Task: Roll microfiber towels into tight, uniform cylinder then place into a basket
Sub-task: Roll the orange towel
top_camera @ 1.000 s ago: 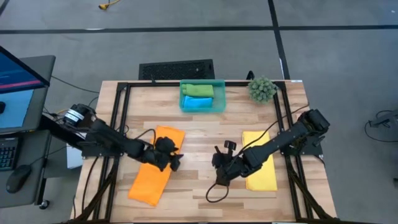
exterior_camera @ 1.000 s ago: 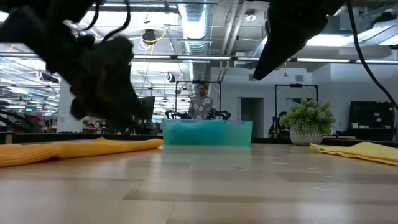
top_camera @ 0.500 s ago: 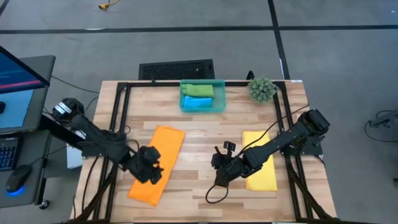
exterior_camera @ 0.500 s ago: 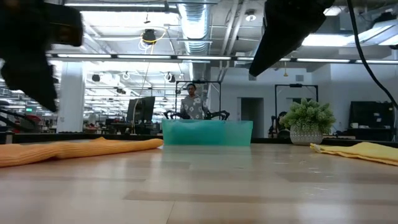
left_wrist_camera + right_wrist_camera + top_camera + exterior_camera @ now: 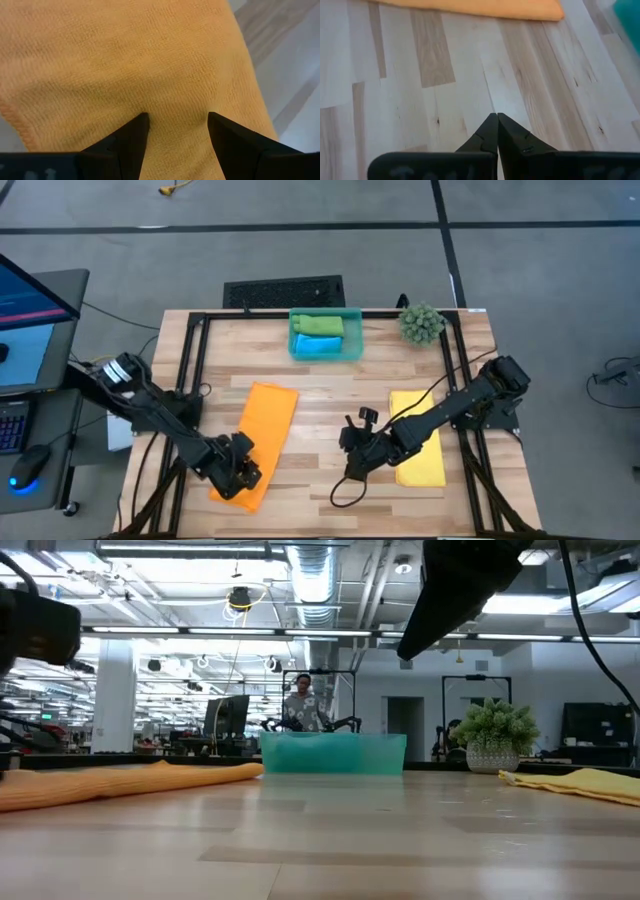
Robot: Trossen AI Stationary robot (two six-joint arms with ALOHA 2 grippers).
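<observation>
Left claw [image 5: 176, 120] spread over orange towel [image 5: 256, 438]; long axis diagonal.

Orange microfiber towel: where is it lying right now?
In the high view the flat orange microfiber towel lies on the wooden table's left half, diagonally, with the left end effector, fingers open, over its near end.

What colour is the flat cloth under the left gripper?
Orange towel, plain with a fine woven texture; the left wrist view shows it best.
</observation>
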